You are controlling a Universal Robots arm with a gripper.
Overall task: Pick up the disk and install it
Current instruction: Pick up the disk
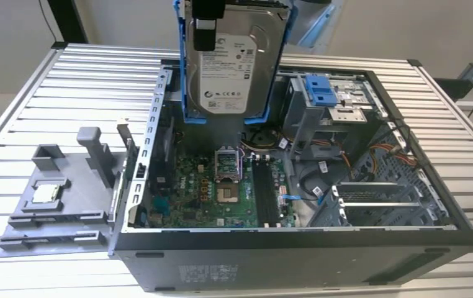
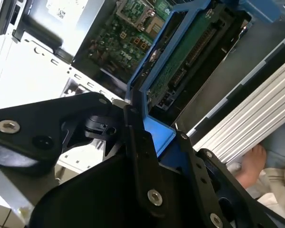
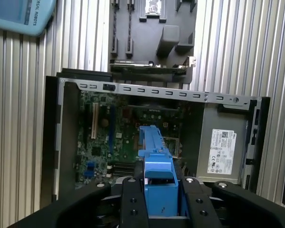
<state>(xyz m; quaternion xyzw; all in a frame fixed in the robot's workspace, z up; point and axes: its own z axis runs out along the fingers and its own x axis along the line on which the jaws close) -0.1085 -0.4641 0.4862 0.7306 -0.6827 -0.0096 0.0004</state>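
Hand (image 3: 159, 186) grips disk (image 1: 263, 38); white label (image 1: 232, 73).

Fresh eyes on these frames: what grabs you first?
The disk, in its blue carrier, hangs upright above the open computer case, clamped in the gripper. Below it lies the green motherboard. On the exterior view's left, a grey fixture carries a small processor chip.

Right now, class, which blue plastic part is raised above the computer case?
The blue rail framing the disk: the gripper holds it upright above the open case. The other, the blue latch, sits on the grey cage inside the case.
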